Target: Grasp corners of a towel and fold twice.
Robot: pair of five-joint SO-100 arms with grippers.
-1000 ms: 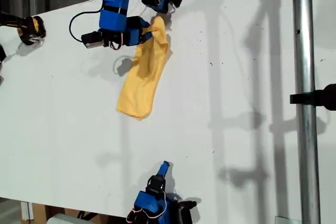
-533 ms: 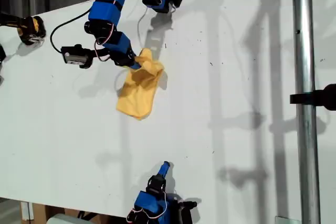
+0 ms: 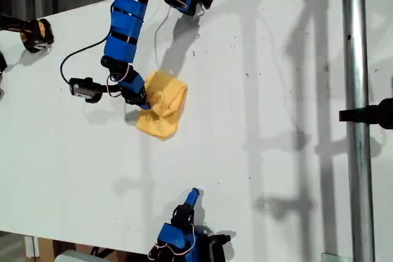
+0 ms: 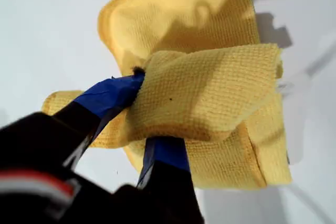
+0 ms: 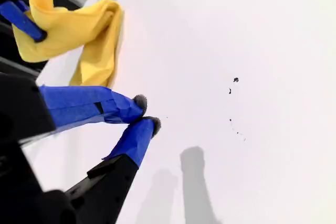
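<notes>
The yellow-orange towel [image 3: 166, 111] lies bunched on the white table [image 3: 264, 90], its upper part doubled over the lower part. My first gripper [image 3: 145, 104] is shut on a folded edge of the towel [image 4: 210, 98] at its side toward the exterior view's left. In the first wrist view the blue fingers [image 4: 113, 93] pinch that fold, so which corner is held is hidden. My second gripper [image 3: 193, 196] rests near the table's front edge, apart from the towel. Its blue fingertips [image 5: 142, 102] are together on nothing, with the towel [image 5: 79, 30] far beyond them.
A metal pole [image 3: 356, 121] with a black clamp [image 3: 374, 113] runs down the exterior view's right. A black and yellow object [image 3: 35, 34] sits at the exterior view's left edge. A black cable [image 3: 77, 59] loops beside the first arm.
My first gripper has carried the held part of the towel down and toward the exterior view's left, doubling the long cloth over itself. The second arm has not moved.
</notes>
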